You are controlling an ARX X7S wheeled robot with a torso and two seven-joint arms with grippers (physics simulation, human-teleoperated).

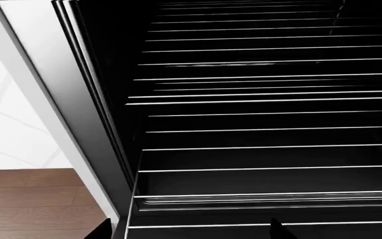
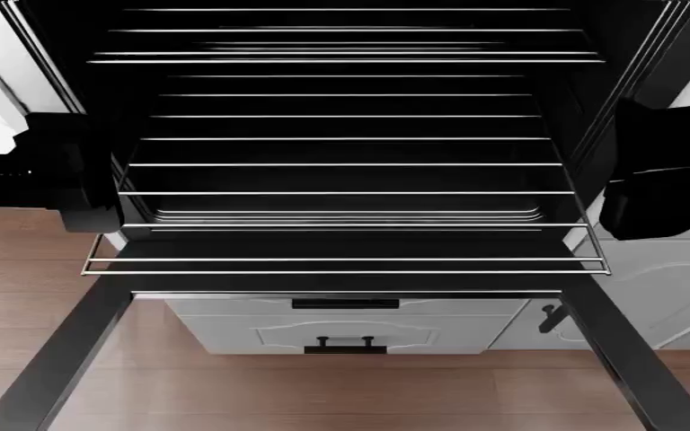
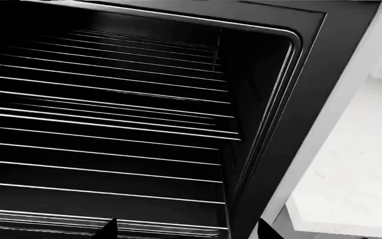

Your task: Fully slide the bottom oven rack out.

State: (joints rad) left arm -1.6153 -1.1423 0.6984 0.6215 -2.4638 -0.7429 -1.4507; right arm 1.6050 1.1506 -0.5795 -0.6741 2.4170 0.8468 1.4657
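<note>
The bottom oven rack (image 2: 345, 262) is jutting partway out over the open door (image 2: 46, 359), between both end effectors. Left end effector (image 1: 191, 231) and right end effector (image 3: 187, 230) are gaping, gripping nothing. Pulling both corners evenly should prevent jamming.

The bottom oven rack (image 2: 345, 193) juts forward beneath the upper racks (image 2: 345, 45).

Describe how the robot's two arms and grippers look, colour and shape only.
Both are matte black and blocky in the head view: the left arm and the right arm show as chunky, boxy housings with no visible markings or cables. In the wrist views only dark pointed fingertips of the left gripper and of the right gripper show, flat black and wedge-shaped.
</note>
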